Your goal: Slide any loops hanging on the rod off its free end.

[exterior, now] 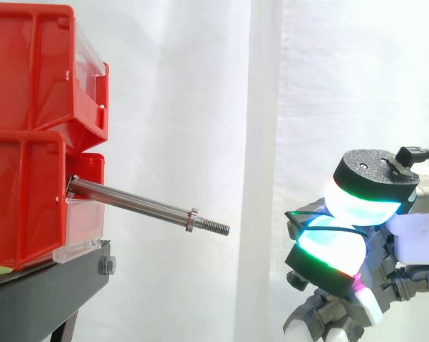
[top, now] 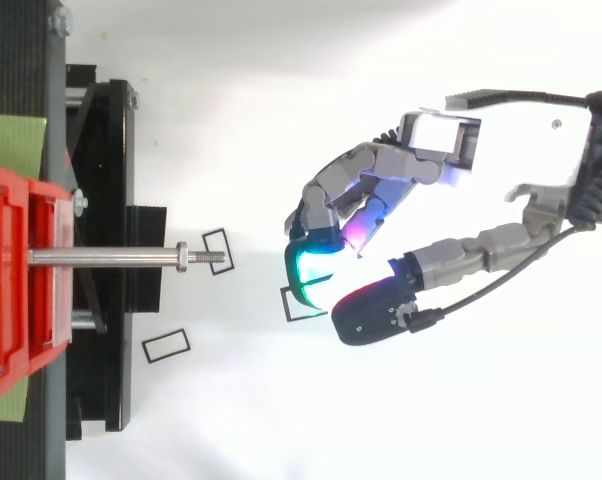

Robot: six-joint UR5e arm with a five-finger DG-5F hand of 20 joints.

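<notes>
Fingers (exterior: 332, 249) glowing cyan and green are curled toward the thumb at the right of the side view. They seem clamped on a thin black loop (top: 287, 304), whose band crosses the pads. At the far left, the red bins (exterior: 29, 142) sit stacked on the black stand (exterior: 43, 292). From the lower bin the steel rod (exterior: 140, 203) slopes down to the right, past a small nut (exterior: 192, 219) to its threaded tip (exterior: 214, 228). Nothing hangs on the rod, so the task looks nearly finished. In the top view, two more loops lie on the white surface: one (top: 228, 251) just beside the tip and another (top: 164, 337) toward the lower left. The hand (top: 481, 170) is well right of the rod's free end. The main risk is probably at release: a band this thin may cling to a pad or snag between the fingers instead of dropping. Any sweep leftward could also knock the threaded tip or scatter the fallen loops.
</notes>
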